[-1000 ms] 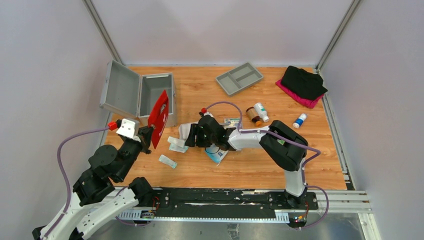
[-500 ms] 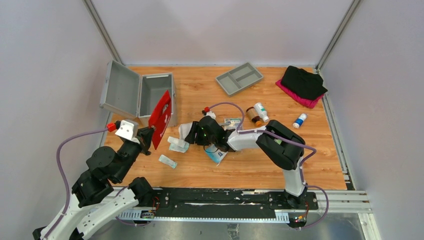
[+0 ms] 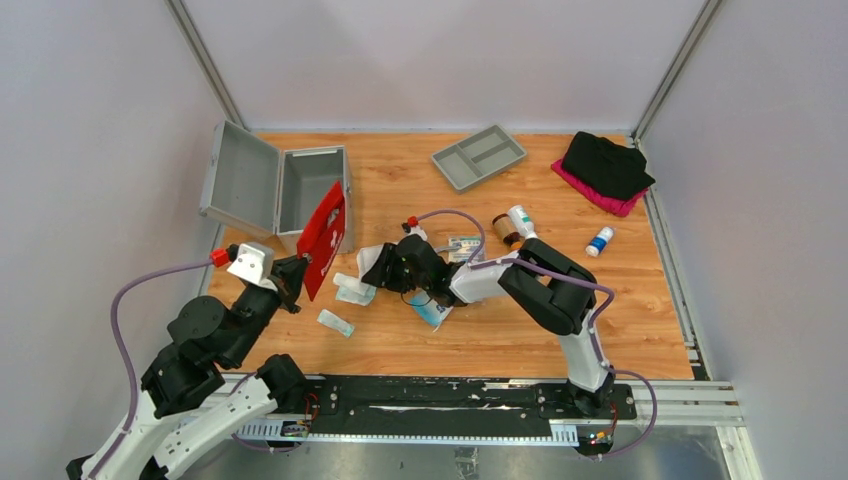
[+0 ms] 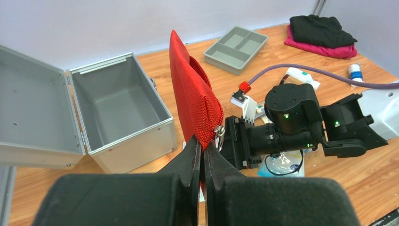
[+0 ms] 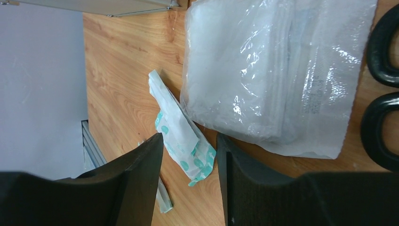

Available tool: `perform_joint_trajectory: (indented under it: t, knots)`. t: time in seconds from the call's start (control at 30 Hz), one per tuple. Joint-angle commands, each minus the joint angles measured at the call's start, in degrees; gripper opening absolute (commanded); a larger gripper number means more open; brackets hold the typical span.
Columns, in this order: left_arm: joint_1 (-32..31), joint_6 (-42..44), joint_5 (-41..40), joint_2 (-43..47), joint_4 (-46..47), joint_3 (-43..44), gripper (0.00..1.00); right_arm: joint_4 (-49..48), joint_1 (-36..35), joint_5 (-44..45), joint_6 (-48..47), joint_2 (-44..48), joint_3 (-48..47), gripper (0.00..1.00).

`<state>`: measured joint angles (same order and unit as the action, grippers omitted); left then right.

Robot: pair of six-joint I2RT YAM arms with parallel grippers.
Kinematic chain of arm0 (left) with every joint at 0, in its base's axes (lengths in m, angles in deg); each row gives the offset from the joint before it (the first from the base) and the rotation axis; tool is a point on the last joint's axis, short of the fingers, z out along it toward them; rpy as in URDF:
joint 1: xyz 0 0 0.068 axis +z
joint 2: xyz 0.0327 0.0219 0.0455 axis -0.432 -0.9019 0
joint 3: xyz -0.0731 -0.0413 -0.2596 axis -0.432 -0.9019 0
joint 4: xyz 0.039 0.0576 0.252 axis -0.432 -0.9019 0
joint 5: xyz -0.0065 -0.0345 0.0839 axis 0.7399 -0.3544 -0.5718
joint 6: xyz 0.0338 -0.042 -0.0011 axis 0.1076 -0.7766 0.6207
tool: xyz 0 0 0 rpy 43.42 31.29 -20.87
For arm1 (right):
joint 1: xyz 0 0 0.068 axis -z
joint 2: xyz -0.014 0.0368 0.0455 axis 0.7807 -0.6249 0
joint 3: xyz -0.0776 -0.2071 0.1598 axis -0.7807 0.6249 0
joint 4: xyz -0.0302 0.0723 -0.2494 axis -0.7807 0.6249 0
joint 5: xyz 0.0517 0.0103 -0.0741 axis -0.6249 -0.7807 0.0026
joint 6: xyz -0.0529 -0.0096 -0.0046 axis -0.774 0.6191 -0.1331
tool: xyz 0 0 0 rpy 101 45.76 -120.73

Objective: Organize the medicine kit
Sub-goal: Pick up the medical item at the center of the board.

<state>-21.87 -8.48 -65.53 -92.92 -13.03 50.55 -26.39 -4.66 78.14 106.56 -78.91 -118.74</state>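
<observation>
My left gripper (image 3: 292,276) is shut on the lower edge of a red zip pouch (image 3: 322,238) and holds it upright in front of the open grey case (image 3: 311,187). In the left wrist view the pouch (image 4: 194,94) rises from the closed fingertips (image 4: 203,147). My right gripper (image 3: 374,270) is open and low over the table. In the right wrist view its jaws (image 5: 189,139) straddle the end of a white-and-teal packet (image 5: 181,134), which lies beside a clear plastic bag (image 5: 268,70).
A small packet (image 3: 335,322) and a blue pouch (image 3: 432,312) lie near the front. A grey divider tray (image 3: 479,156), bottles (image 3: 514,226) (image 3: 600,241) and black-and-pink cloth (image 3: 606,166) are at the back right. The case lid (image 3: 238,180) leans open to the left.
My left gripper has barely moved with the red pouch. My right gripper has edged left toward the white-and-teal packet.
</observation>
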Motion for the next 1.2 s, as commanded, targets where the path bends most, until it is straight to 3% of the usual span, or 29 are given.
perform_joint_trajectory:
  t: [0.0,0.23,0.67,0.9,1.17]
  knots:
    - [0.27,1.02,0.61,0.94,1.53,-0.65,0.0,2.78,-0.7,-1.42,1.37,-3.65,0.78,0.5]
    - [0.27,1.11,0.61,0.93,1.6,-0.98,0.0,1.66,-0.7,-2.84,1.69,-5.06,0.74,0.38]
    - [0.27,0.98,-0.05,0.99,1.42,-1.52,0.0,-5.65,-0.51,-5.59,-0.43,-5.95,2.03,0.01]
    - [0.27,0.68,-0.28,1.1,1.23,-1.99,0.0,-10.99,-0.04,-8.72,-6.35,-2.59,5.15,0.0]
    - [0.27,0.24,-0.27,0.88,1.27,-2.54,0.0,-11.11,0.62,-10.06,-17.82,7.34,10.55,0.0]
